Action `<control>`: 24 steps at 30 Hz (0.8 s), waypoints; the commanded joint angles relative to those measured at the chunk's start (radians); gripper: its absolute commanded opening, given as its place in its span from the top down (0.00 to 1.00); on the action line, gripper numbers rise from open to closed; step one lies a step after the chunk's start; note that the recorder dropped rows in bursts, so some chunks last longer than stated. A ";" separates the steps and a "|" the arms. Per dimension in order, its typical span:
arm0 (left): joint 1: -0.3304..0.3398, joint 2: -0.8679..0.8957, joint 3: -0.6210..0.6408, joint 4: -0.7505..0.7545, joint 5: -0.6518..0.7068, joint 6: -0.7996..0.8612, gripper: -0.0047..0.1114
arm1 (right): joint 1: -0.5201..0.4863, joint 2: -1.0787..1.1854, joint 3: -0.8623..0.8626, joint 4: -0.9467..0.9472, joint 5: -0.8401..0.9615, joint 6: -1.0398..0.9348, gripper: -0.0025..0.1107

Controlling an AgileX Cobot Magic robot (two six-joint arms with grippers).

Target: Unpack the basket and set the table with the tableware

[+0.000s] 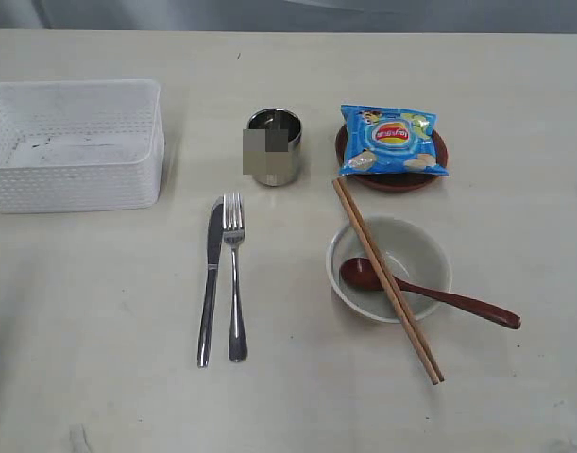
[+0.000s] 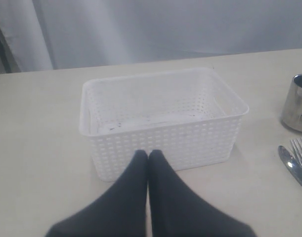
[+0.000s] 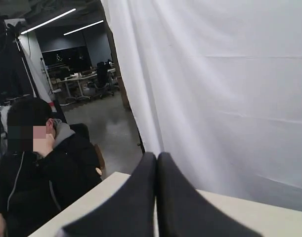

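Observation:
The white basket (image 1: 73, 143) stands empty at the table's (image 1: 99, 311) far left. Laid out on the table are the steel knife (image 1: 210, 281) and fork (image 1: 235, 278) side by side, a steel cup (image 1: 273, 146), and a cream bowl (image 1: 389, 267) holding a red-brown spoon (image 1: 430, 292). Wooden chopsticks (image 1: 386, 279) lie across the bowl. A brown plate (image 1: 392, 177) carries a blue chip bag (image 1: 393, 141). My left gripper (image 2: 149, 154) is shut and empty just in front of the basket (image 2: 160, 118). My right gripper (image 3: 156, 157) is shut, empty, pointing off the table.
Neither arm shows in the exterior view. A white curtain (image 3: 225, 89) hangs behind the table, and a seated person (image 3: 37, 173) is beyond the table's edge. In the left wrist view the cup (image 2: 299, 102) and the fork (image 2: 301, 151) appear at one side.

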 commanded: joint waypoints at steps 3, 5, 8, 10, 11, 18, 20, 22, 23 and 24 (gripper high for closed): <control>0.038 -0.005 0.003 -0.012 -0.007 0.002 0.96 | 0.000 -0.049 0.004 -0.007 -0.007 -0.003 0.98; 0.038 -0.005 0.003 -0.013 -0.007 0.002 0.96 | 0.000 -0.068 0.004 -0.007 -0.007 -0.003 0.98; 0.038 -0.005 0.003 -0.011 -0.007 0.002 0.96 | -0.003 -0.100 0.004 -0.027 -0.007 -0.008 0.98; 0.038 -0.005 0.003 -0.011 -0.007 0.002 0.96 | -0.006 -0.126 0.006 -0.034 -0.007 -0.011 0.98; 0.038 -0.005 0.003 -0.011 -0.007 0.002 0.96 | -0.014 -0.140 0.012 -0.034 -0.012 -0.011 0.98; 0.038 -0.005 0.003 -0.011 -0.007 0.002 0.96 | -0.179 -0.278 0.156 -0.047 -0.034 -0.011 0.98; 0.038 -0.005 0.003 -0.011 -0.007 0.002 0.96 | -0.239 -0.329 0.217 -0.028 -0.034 -0.011 0.98; 0.038 -0.005 0.003 -0.011 -0.007 0.002 0.96 | -0.300 -0.377 0.283 0.031 -0.034 -0.011 0.98; 0.038 -0.005 0.003 -0.011 -0.007 0.002 0.96 | -0.328 -0.386 0.308 0.064 -0.034 -0.011 0.98; 0.038 -0.005 0.003 -0.011 -0.007 0.002 0.96 | -0.353 -0.386 0.344 0.118 -0.034 -0.011 0.98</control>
